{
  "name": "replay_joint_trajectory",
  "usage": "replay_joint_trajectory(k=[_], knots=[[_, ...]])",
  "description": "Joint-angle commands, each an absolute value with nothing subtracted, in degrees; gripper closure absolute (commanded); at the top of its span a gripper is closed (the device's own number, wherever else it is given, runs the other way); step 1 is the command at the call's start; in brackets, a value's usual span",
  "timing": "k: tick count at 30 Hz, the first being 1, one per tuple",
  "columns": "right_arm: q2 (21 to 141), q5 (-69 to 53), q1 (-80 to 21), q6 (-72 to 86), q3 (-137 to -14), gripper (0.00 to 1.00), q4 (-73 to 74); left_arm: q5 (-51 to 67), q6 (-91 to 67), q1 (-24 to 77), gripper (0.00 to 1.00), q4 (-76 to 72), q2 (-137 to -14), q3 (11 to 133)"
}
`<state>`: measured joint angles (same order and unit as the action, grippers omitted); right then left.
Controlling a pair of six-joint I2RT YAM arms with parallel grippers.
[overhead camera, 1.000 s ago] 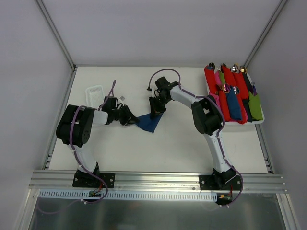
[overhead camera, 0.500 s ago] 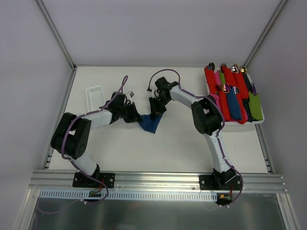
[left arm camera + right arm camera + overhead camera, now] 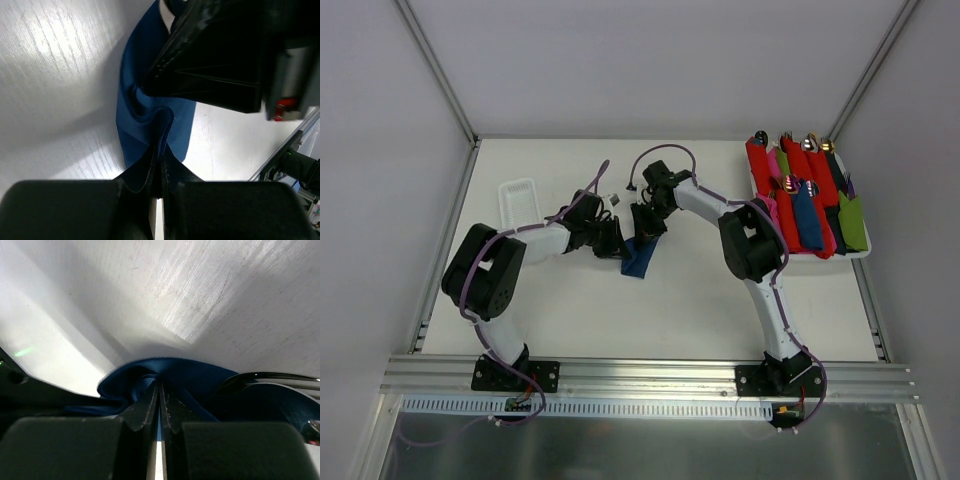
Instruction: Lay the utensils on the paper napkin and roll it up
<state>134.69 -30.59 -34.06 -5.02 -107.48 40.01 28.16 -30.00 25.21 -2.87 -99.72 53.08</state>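
Observation:
The dark navy paper napkin (image 3: 639, 260) lies mid-table, folded narrow. My left gripper (image 3: 617, 246) is shut on its left edge; in the left wrist view the blue paper napkin (image 3: 142, 112) is pinched into a crease at the left gripper (image 3: 161, 149). My right gripper (image 3: 646, 226) is shut on the far edge, and the right wrist view shows the paper napkin (image 3: 186, 371) bunched at the right gripper (image 3: 160, 386). A shiny metal utensil end (image 3: 260, 377) shows inside the fold at the right. The handles of the utensils are hidden.
A white tray (image 3: 866, 252) at the right table edge holds several red, pink, blue and green napkin rolls with utensil tips. A small white container (image 3: 518, 196) sits at the back left. The right gripper's black body (image 3: 215, 65) looms close above the left one.
My left arm has swung right toward the right gripper, carrying the napkin's left edge over, and has shut on it. The napkin looks narrower. The right arm has stayed in place.

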Motion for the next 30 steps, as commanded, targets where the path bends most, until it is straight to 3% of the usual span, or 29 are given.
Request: replay_joint_trajectory(k=[1, 11, 18, 30], knots=[[135.3, -27.5, -34.5, -6.2, -108.3, 0.94, 42.5, 26.8, -29.6, 26.0, 1.00, 1.2, -102.1, 55.2], [132.5, -32.2, -31.8, -5.1, -109.6, 0.93, 42.2, 22.3, -30.0, 26.1, 1.00, 9.1, -107.8, 58.4], [127.7, -42.8, -27.2, -3.1, -109.5, 0.84, 39.2, 20.9, -31.1, 26.0, 1.00, 12.7, -111.2, 59.7], [124.8, -53.2, -24.4, 12.8, -94.8, 0.82, 22.5, 20.2, -30.8, 26.0, 1.00, 13.5, -110.7, 60.5]])
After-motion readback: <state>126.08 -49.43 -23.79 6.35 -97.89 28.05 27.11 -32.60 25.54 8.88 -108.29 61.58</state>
